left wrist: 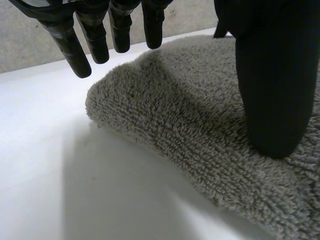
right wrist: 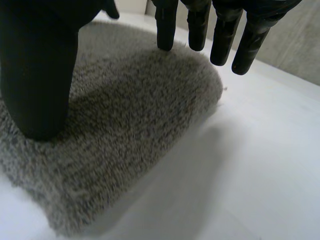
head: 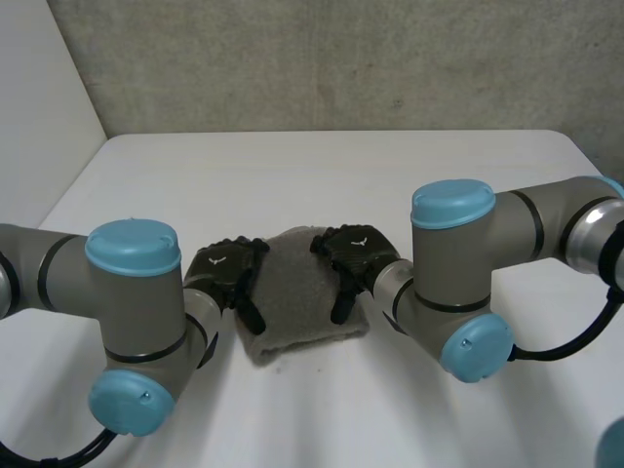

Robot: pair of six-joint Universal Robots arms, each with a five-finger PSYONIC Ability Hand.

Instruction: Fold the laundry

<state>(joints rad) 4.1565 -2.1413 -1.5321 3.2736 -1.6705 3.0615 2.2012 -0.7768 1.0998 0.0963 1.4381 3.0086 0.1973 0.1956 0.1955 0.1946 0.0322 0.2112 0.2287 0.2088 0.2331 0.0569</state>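
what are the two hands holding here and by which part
Nothing is held. The left hand and right hand are open over the folded grey towel, thumbs pressing its top near either side edge, fingers straight, not curled round it.

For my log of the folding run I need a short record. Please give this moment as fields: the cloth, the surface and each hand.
cloth: grey towel, apparently folded into a small thick pad, lying flat
surface: white table
left hand: at the towel's left edge, fingers straight, thumb pressing on the pile
right hand: at the towel's right side, fingers straight, thumb pressing down
grasp: neither hand grips the towel
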